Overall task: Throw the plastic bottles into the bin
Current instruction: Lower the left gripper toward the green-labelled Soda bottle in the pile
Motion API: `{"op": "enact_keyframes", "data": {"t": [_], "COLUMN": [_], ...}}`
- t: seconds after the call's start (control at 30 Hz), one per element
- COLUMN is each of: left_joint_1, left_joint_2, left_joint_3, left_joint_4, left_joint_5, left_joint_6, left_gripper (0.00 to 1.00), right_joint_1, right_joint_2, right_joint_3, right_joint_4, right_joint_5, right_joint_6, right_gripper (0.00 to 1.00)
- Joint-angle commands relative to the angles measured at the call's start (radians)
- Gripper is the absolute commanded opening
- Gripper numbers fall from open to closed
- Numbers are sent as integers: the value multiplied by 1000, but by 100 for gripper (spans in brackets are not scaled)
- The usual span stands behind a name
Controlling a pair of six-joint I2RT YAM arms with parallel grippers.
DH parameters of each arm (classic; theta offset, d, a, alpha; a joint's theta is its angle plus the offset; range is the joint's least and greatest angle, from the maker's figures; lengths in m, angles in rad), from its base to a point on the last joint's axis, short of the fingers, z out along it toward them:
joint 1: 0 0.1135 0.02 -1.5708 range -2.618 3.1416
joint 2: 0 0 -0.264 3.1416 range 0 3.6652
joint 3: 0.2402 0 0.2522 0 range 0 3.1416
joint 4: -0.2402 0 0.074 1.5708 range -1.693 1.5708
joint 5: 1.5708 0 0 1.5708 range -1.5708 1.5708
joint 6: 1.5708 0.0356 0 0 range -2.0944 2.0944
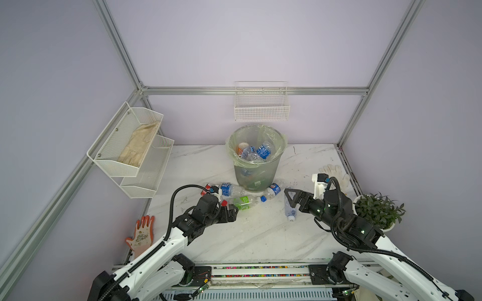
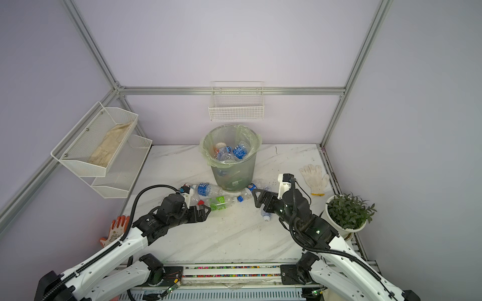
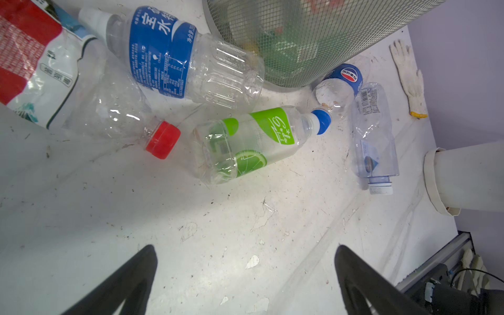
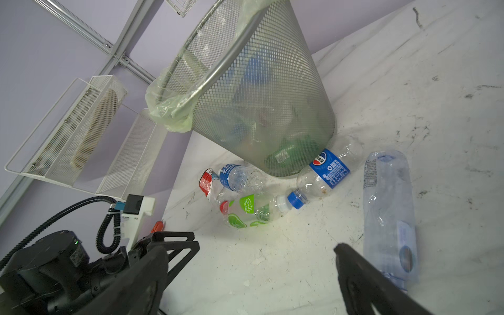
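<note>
Left wrist view shows the left gripper [image 3: 246,251] spread wide and empty, near the clear plastic bottle with green label [image 3: 251,144] lying beside the round grey mesh bin [image 3: 313,41]. The right gripper [image 1: 293,199], also spread, hovers by a crushed clear bottle [image 1: 290,209]. I think the smooth round bottle may roll away if one finger touches it first

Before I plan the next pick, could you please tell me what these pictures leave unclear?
- Bin: in both top views, mesh and bag blur whatever lies under the top bottles; the count is unclear.
- Red-labelled bottle: the left wrist view's edge cuts it off.
- Left claw: only its fingertips show there, spread apart; the bottom edge cuts the rest.
</note>
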Motion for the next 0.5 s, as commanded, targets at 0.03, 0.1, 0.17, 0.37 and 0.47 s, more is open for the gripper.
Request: {"op": "enact_keyframes", "data": {"t": [0.03, 0.1, 0.17, 0.37, 0.47], "left_joint_1": [4, 3, 5, 9, 12], "left_joint_2": [84, 135, 179, 299, 359], "left_joint_3": [138, 157, 172, 234, 271], "left_joint_4": [111, 132, 153, 159, 136], "left_joint_5": [-14, -34, -47, -107, -121], "left_joint_6": [79, 102, 119, 131, 138], "left_gripper": [100, 100, 100, 100, 100], "right_joint_1": [-1, -1, -1, -1, -1], "right_joint_2": [-42, -59, -77, -121, -144], "right_joint_3": [-24, -40, -54, -70, -91], "right_joint_4": [-9, -15, -18, -55, -60], "right_joint_5": [-10, -17, -23, -16, -22], "right_joint_6": [43, 51, 59, 69, 79], "right_gripper": [97, 98, 98, 97, 98]}}
